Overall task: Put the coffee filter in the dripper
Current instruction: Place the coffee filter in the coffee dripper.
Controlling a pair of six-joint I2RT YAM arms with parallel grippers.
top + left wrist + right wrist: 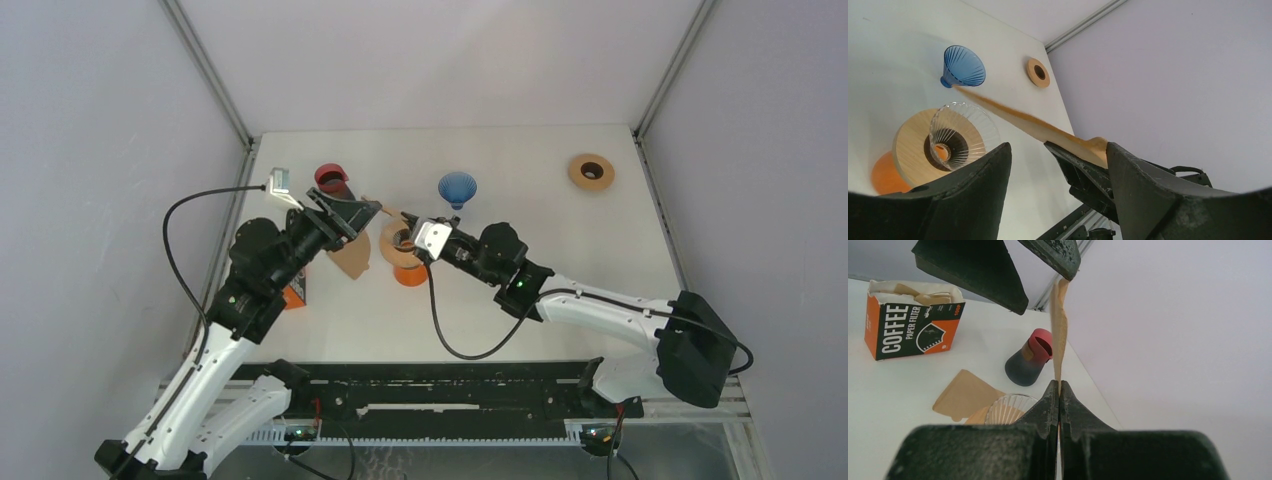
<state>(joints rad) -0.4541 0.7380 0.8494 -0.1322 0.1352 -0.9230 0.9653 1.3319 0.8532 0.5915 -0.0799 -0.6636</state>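
Observation:
A tan paper coffee filter (1059, 330) hangs edge-on in the air, pinched at one end by my right gripper (1058, 385), which is shut on it. My left gripper (1058, 150) is open; the filter's other end (1018, 117) rests against one of its fingers (1128, 170). Both grippers meet just above and left of the clear glass dripper (400, 243), which sits on a wooden ring over an orange base. The dripper also shows in the left wrist view (960, 132) and in the right wrist view (1005, 410).
A second filter (350, 258) lies flat on the table beside the dripper. An orange coffee filter box (910, 325) stands at the left. A dark cup with a red rim (332, 180), a blue dripper (457, 187) and a wooden ring (590, 171) stand further back.

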